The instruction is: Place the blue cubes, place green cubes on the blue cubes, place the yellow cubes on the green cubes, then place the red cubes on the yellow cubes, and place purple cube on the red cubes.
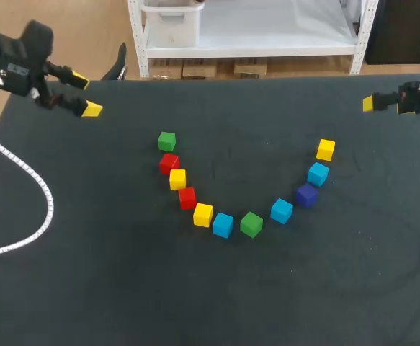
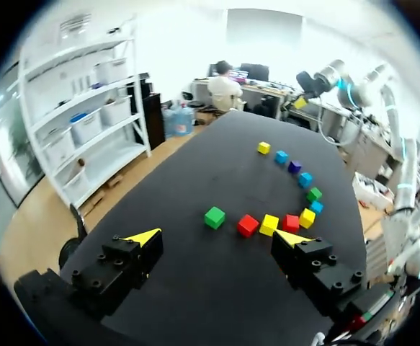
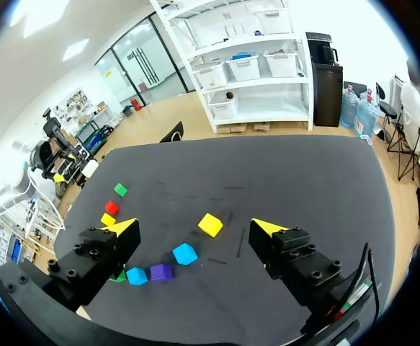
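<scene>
Your left gripper point(image 2: 217, 238) and right gripper point(image 3: 192, 228) hang over the far corners of the black table point(image 1: 123, 288), fingers apart, holding nothing. The purple cube point(image 1: 306, 194) lies well apart from both, between two blue cubes point(image 1: 318, 174); most of the other cubes point(image 1: 202, 215) curve off to its left, all flat on the table.

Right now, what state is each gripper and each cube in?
left gripper: open, empty
right gripper: open, empty
left green cube: unstacked
far red cube: unstacked
left yellow cube: unstacked
near red cube: unstacked
middle yellow cube: unstacked
left blue cube: unstacked
right green cube: unstacked
middle blue cube: unstacked
purple cube: unstacked
right blue cube: unstacked
right yellow cube: unstacked
</scene>
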